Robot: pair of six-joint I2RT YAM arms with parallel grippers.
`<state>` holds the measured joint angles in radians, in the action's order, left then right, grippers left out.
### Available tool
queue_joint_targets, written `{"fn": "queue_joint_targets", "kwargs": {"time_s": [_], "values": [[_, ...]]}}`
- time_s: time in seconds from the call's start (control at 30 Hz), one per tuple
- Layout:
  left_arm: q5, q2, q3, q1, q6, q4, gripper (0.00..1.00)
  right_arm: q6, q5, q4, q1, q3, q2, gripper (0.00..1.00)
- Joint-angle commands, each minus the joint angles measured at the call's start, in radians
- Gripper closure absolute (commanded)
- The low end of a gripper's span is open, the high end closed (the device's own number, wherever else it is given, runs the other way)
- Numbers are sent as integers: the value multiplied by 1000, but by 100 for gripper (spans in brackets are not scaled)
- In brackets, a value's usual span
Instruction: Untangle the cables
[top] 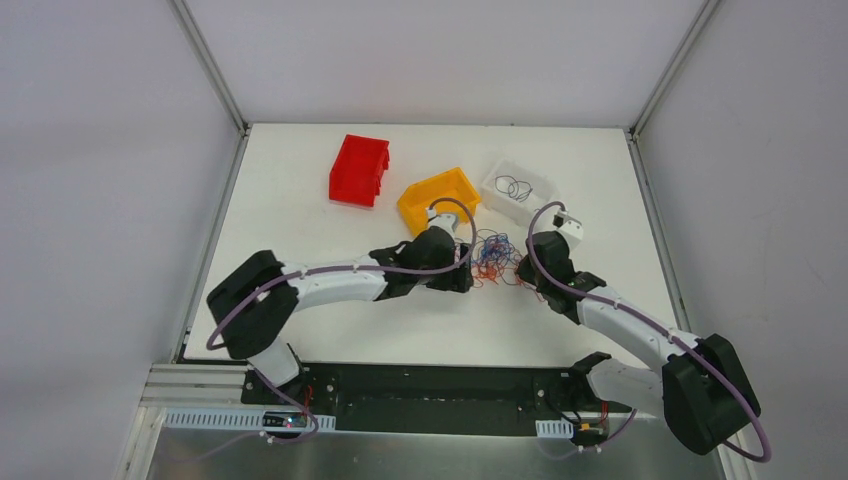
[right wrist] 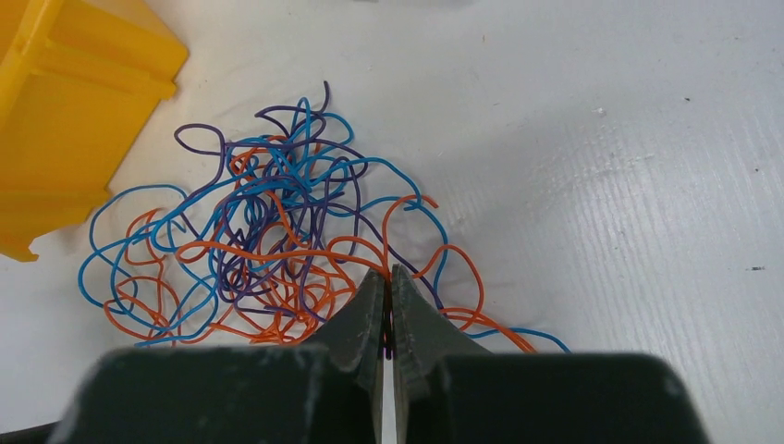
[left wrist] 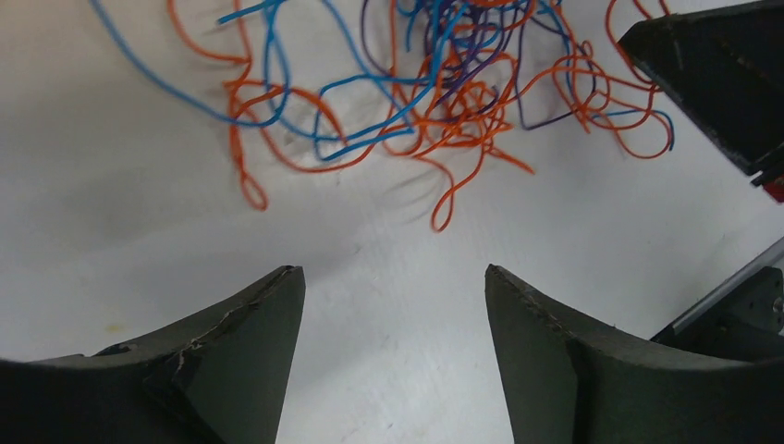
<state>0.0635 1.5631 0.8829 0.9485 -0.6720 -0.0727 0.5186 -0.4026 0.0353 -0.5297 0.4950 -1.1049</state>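
The cables (top: 495, 258) lie as one tangle of thin blue, orange and purple wires on the white table, between my two grippers. My left gripper (top: 467, 274) sits just left of the heap. In the left wrist view it is open (left wrist: 393, 270), with bare table between its fingers and the cables (left wrist: 434, 102) lying ahead of the tips. My right gripper (top: 522, 268) is at the tangle's right edge. In the right wrist view it is shut (right wrist: 388, 270), with orange and dark strands of the cables (right wrist: 277, 231) pinched between its fingertips.
A red bin (top: 358, 170) stands at the back left. A yellow bin (top: 438, 198) (right wrist: 74, 102) sits close behind the tangle. A white bin (top: 518, 188) with a dark wire loop inside is at the back right. The right gripper's dark body (left wrist: 712, 83) shows in the left wrist view.
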Motion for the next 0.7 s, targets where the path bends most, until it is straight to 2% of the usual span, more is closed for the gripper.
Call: {"fn": "queue_joint_targets", "kwargs": {"time_s": [0.0,0.1,0.27,0.4,0.43,0.5,0.67], "values": [[112,132,135,47,-31,-87,29,-9,-3,-31,-1,2,28,97],[131,213,196,51,-36,-104,35,-9,-10,-31,0,1,31,98],[194,304,289,51,-45,-32,53,-4,-21,-31,-1,-10,40,97],[167,353,343,50,-41,20,66,1,-25,-31,1,-13,37,98],[156,360,344,51,-42,20,75,3,-30,-31,1,-13,36,97],[136,363,340,50,-40,21,100,9,-42,-31,1,-13,33,98],[133,239,235,50,-43,27,100,37,-86,-26,5,-13,27,99]]}}
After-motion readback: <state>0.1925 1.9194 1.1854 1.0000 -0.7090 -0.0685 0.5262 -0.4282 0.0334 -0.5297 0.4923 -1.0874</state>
